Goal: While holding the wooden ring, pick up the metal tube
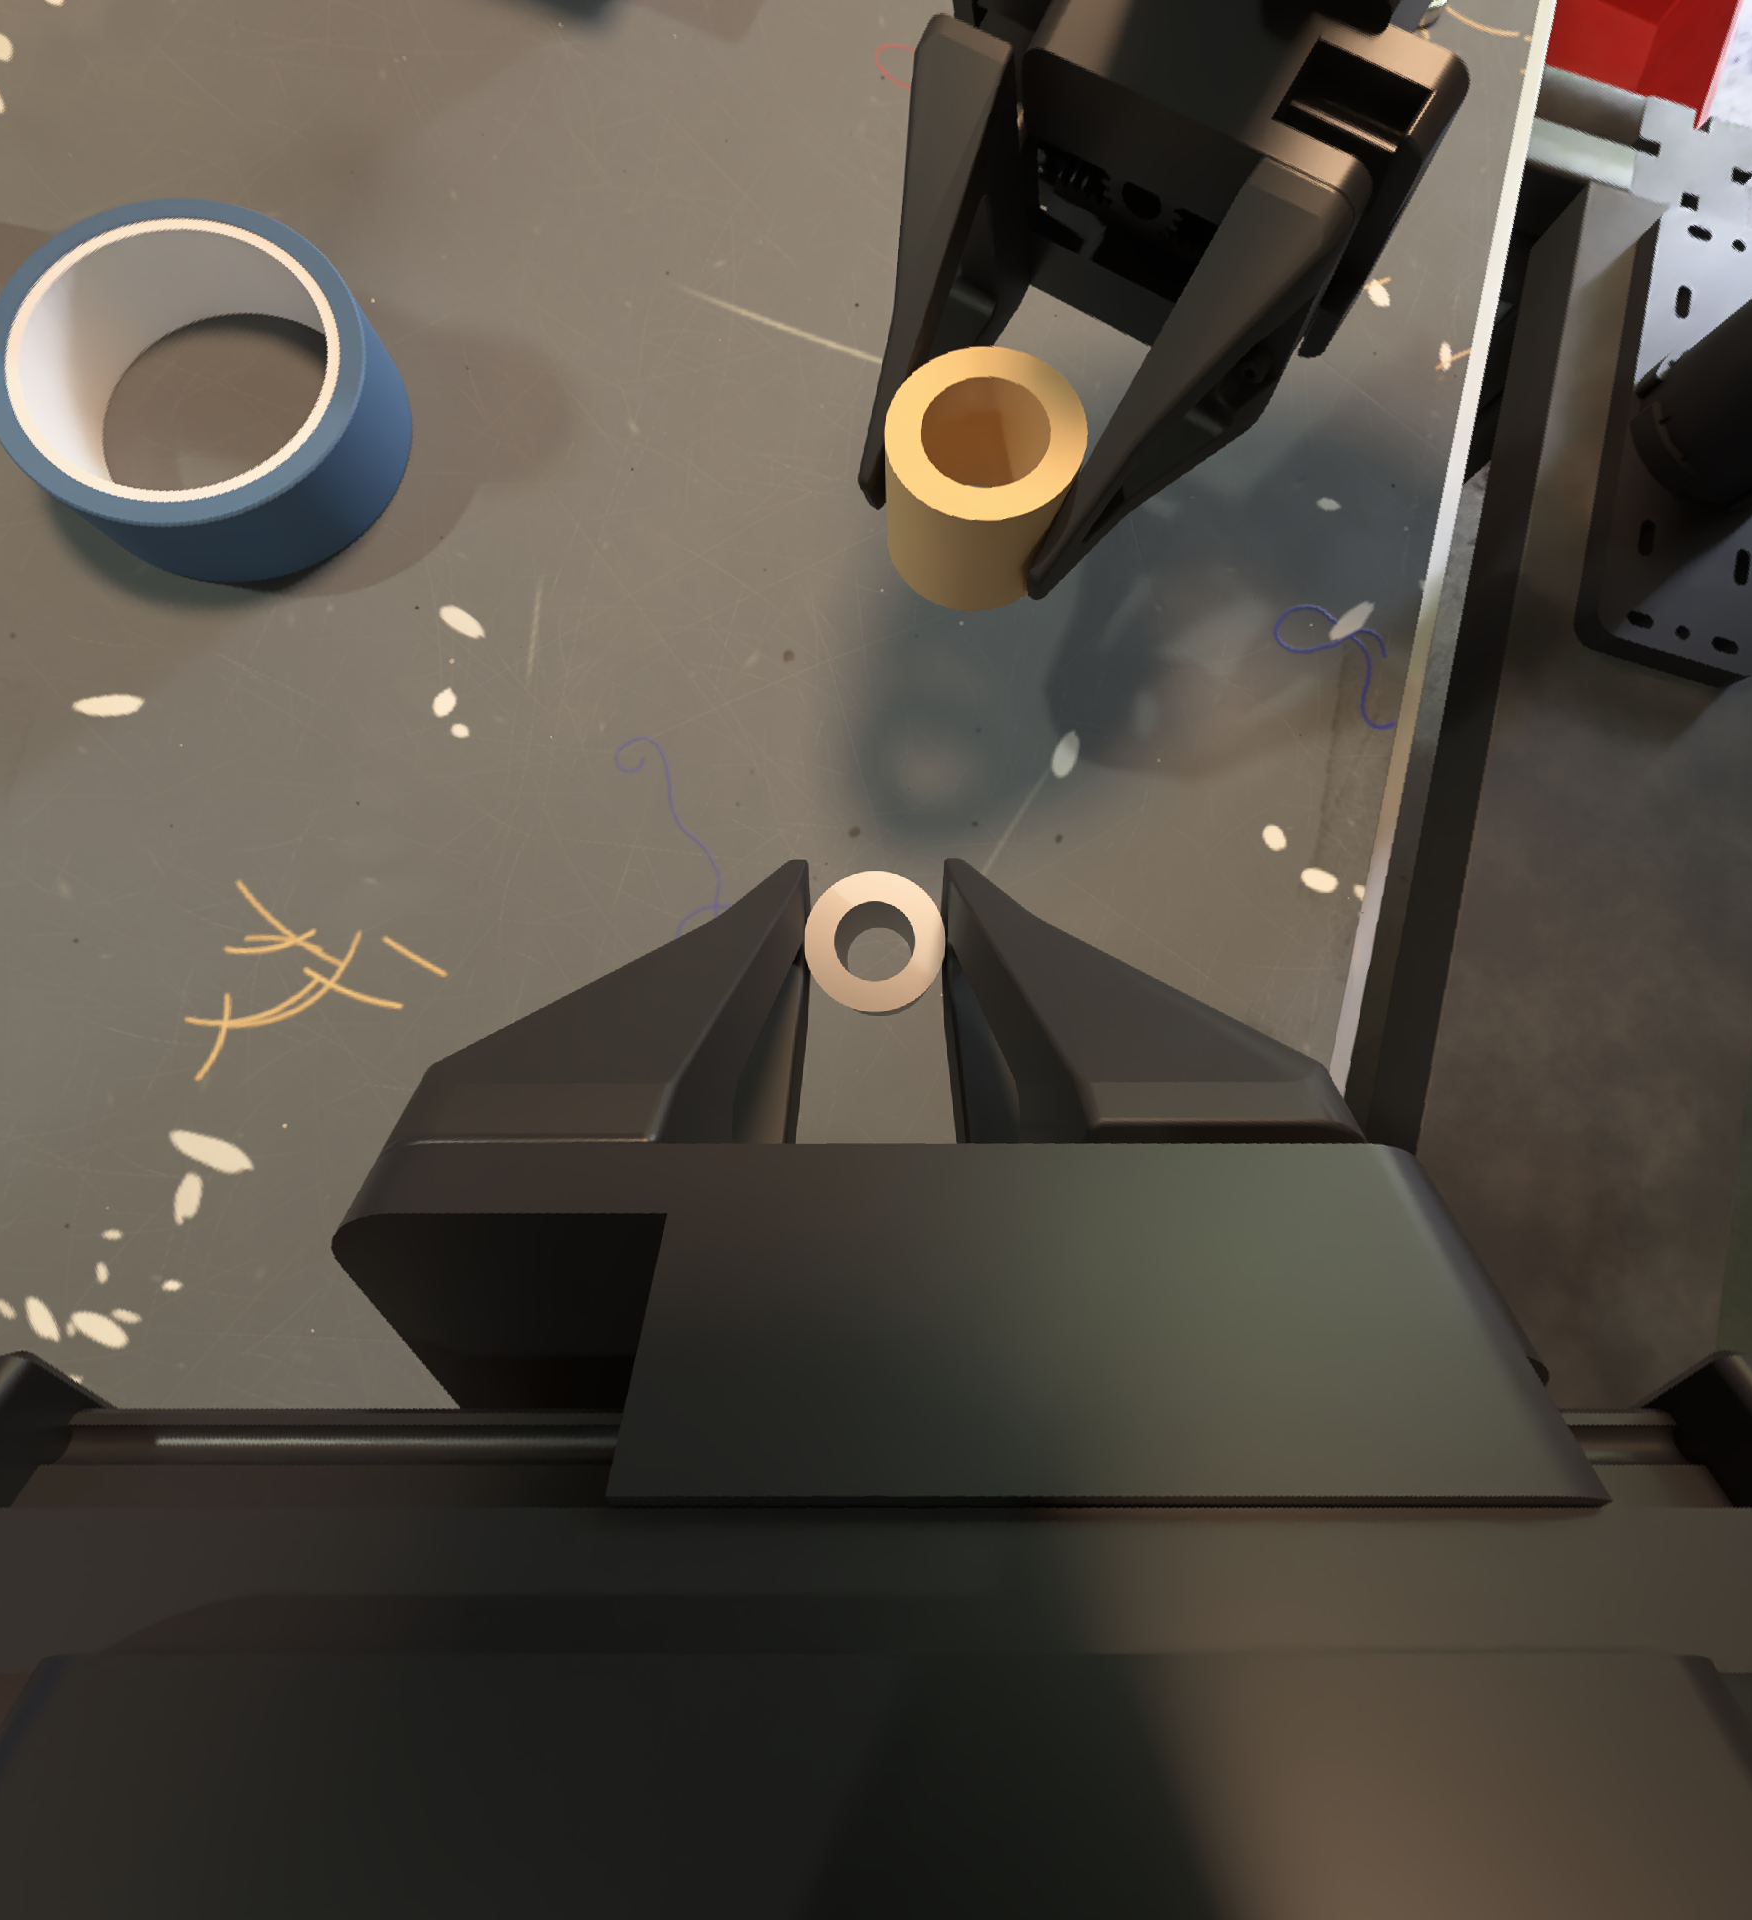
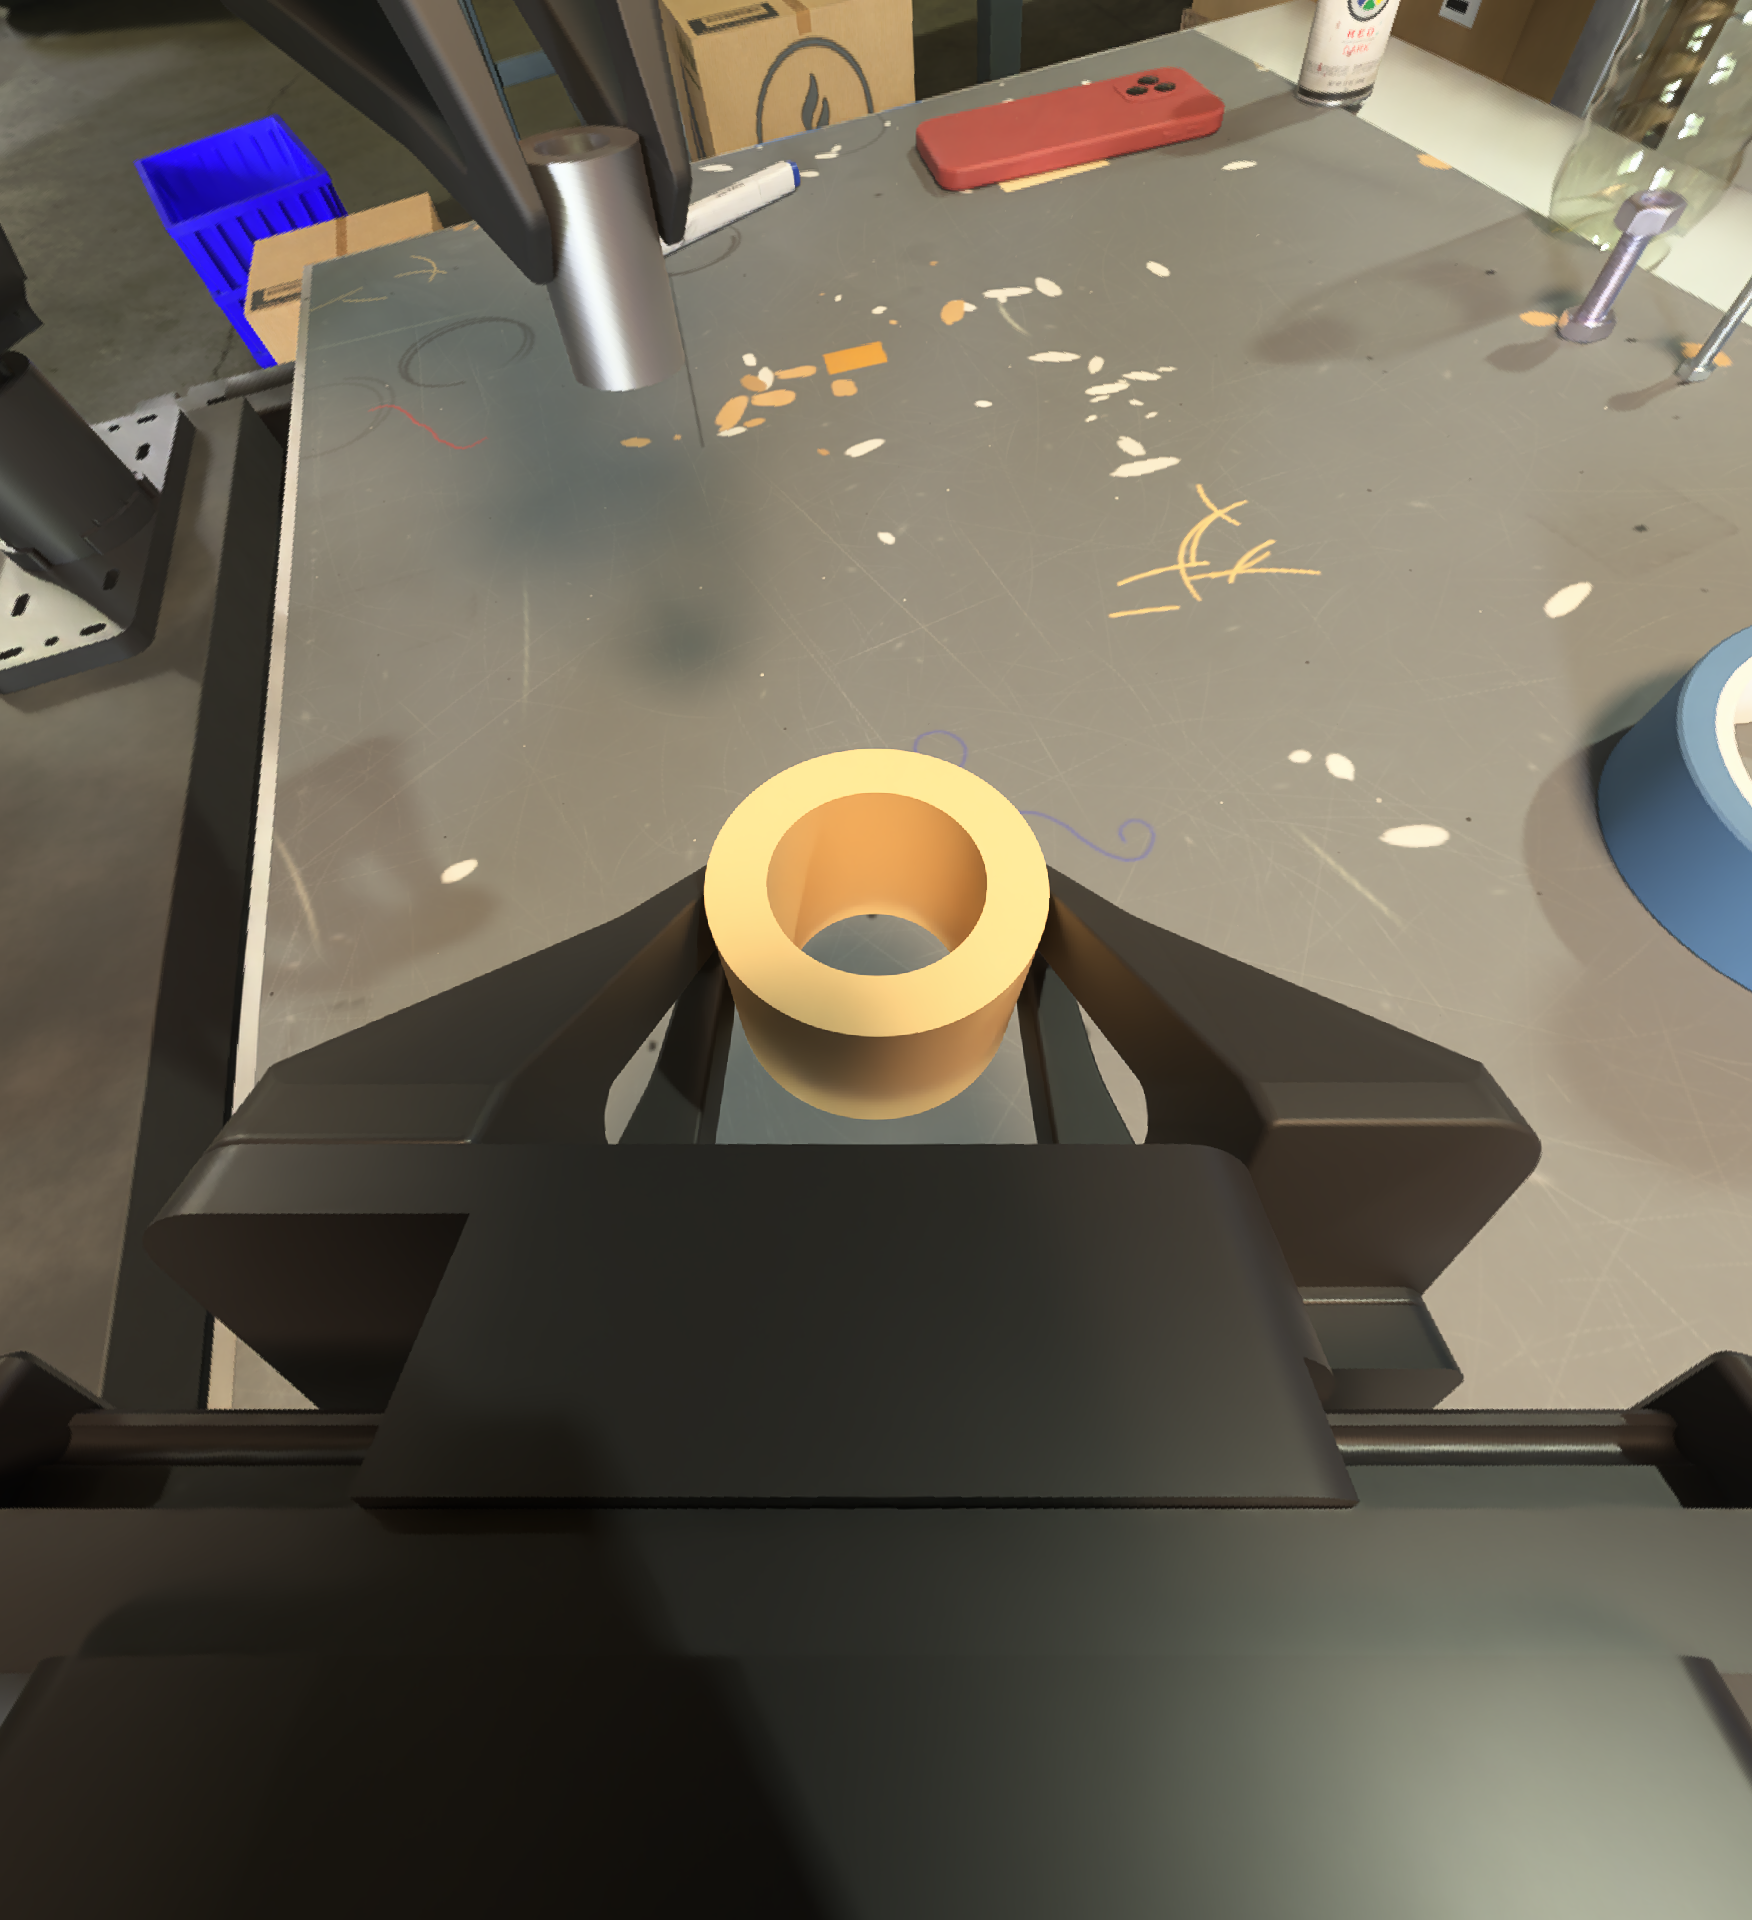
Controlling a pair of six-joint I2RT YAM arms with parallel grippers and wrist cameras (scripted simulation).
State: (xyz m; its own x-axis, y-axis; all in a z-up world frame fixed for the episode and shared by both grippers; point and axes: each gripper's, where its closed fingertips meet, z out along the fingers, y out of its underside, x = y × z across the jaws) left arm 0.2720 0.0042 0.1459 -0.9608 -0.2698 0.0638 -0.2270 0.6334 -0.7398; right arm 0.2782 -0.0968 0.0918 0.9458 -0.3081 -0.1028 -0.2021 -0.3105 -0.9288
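Note:
My left gripper (image 1: pixel 874 914) is shut on the metal tube (image 1: pixel 874 982), seen end-on as a pale ring between the fingers. In the right wrist view the tube (image 2: pixel 607 275) is a silver cylinder, upright and lifted above the table, clamped by the left gripper (image 2: pixel 597 223) at the top left. My right gripper (image 2: pixel 877 914) is shut on the wooden ring (image 2: pixel 877 1023), a thick tan ring held above the table. In the left wrist view the ring (image 1: pixel 965 530) sits between the right gripper's (image 1: pixel 955 540) fingers, upper middle.
A blue tape roll (image 1: pixel 197 390) lies on the grey table (image 1: pixel 539 779), also at right in the right wrist view (image 2: pixel 1724 821). A red phone (image 2: pixel 1069 135), a marker (image 2: pixel 737 203), two bolts (image 2: pixel 1620 265) and a clear bottle (image 2: pixel 1661 114) lie at the far edge. An arm base (image 2: pixel 51 509) stands left.

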